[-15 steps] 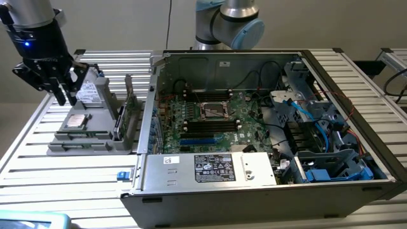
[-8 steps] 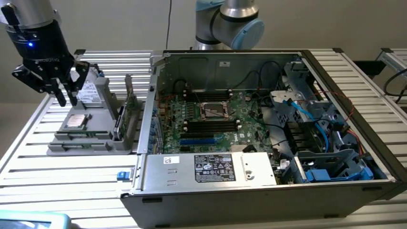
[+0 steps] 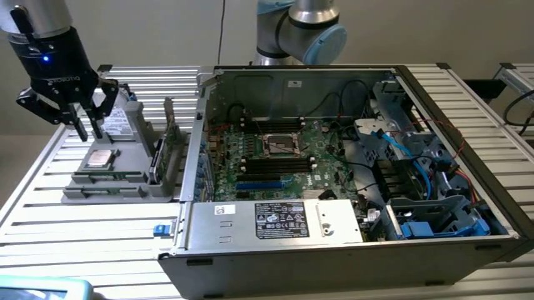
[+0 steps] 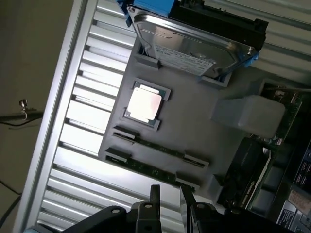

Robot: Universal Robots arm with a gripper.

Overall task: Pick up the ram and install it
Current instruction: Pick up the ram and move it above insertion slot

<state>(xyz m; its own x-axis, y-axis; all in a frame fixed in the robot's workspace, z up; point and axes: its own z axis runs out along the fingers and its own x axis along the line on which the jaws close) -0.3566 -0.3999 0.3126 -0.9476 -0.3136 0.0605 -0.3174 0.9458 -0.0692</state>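
Spread tool hovers above tray; ram edge-on, face hidden.

Found ram thin, narrow, green; standing on its long edge, clipped at both ends in gray holder; lying parallel, just beside second stick of same kind.

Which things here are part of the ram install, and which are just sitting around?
Part of the job:
- gripper, open, over the gray tray
- two ram sticks lying in that tray
- motherboard in the open case

Just lying about:
- processor
- hard drive
- expansion card
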